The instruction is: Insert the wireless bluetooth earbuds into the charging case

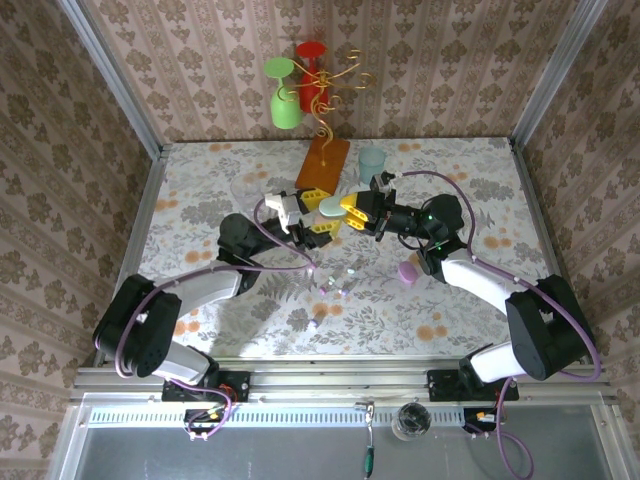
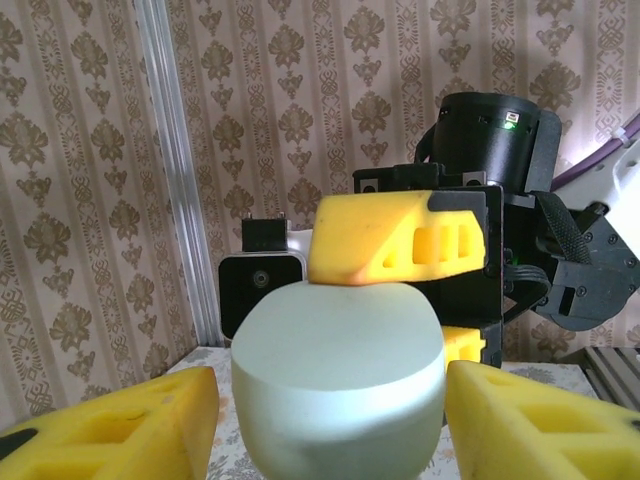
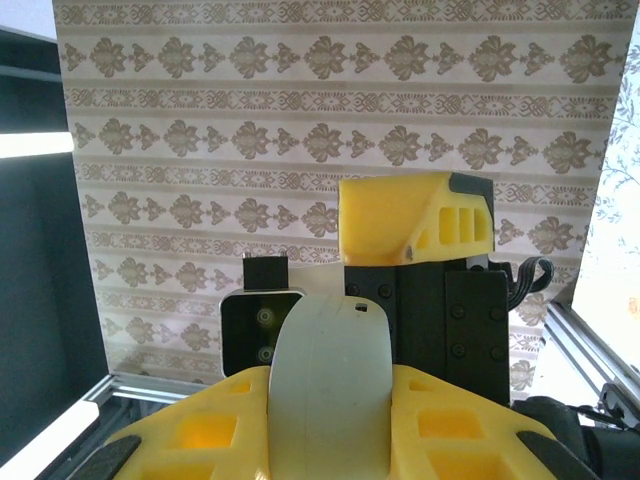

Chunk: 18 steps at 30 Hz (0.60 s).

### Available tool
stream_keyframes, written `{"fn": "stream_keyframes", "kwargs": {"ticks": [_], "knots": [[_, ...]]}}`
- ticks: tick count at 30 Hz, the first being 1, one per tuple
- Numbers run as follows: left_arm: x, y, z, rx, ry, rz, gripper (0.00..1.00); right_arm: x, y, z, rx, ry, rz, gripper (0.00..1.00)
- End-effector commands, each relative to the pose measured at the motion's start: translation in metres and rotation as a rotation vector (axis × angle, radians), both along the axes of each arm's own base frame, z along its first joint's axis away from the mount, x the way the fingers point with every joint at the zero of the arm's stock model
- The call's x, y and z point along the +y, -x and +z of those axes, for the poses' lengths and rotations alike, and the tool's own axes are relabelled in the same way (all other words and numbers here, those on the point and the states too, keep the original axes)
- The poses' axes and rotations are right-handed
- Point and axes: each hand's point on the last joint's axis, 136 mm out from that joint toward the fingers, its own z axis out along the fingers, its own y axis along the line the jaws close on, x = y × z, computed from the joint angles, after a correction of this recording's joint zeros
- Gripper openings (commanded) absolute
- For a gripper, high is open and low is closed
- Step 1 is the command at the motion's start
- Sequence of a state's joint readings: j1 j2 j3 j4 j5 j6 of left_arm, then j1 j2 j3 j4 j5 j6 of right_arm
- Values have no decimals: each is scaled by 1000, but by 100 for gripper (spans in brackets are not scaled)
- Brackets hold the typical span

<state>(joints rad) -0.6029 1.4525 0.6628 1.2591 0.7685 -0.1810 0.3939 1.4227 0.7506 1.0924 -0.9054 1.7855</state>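
The charging case (image 1: 329,206) is a pale green pebble, held above the middle of the table. My right gripper (image 1: 347,209) is shut on it; in the right wrist view the case (image 3: 330,390) stands edge-on between the yellow fingers (image 3: 200,440). My left gripper (image 1: 320,213) faces it from the left. In the left wrist view its fingers (image 2: 110,425) flank the case (image 2: 338,380), open, with a thin gap on each side. Tiny earbuds (image 1: 323,283) lie loose on the table below the grippers.
A purple case (image 1: 408,271) lies on the table under the right arm. At the back stand a teal cup (image 1: 372,160) and a brown board (image 1: 322,163) with a gold wire stand carrying a green and a red cup. Patterned walls close in three sides.
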Motion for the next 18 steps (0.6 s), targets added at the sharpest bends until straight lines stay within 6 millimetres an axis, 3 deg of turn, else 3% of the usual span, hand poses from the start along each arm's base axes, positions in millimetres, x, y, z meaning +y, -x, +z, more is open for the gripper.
{"fn": "stream_keyframes", "kwargs": {"ticks": [1, 6, 14, 18], "knots": [[-5, 8, 12, -34, 20, -49, 59, 1, 4, 6, -36, -19, 10, 6], [-6, 10, 12, -23, 20, -63, 51, 2, 3, 3, -34, -15, 11, 5], [-6, 9, 15, 1, 28, -69, 50, 2, 2, 1, -29, -12, 10, 5], [-7, 10, 13, 10, 25, -75, 45, 2, 1, 0, -26, -9, 9, 4]]}}
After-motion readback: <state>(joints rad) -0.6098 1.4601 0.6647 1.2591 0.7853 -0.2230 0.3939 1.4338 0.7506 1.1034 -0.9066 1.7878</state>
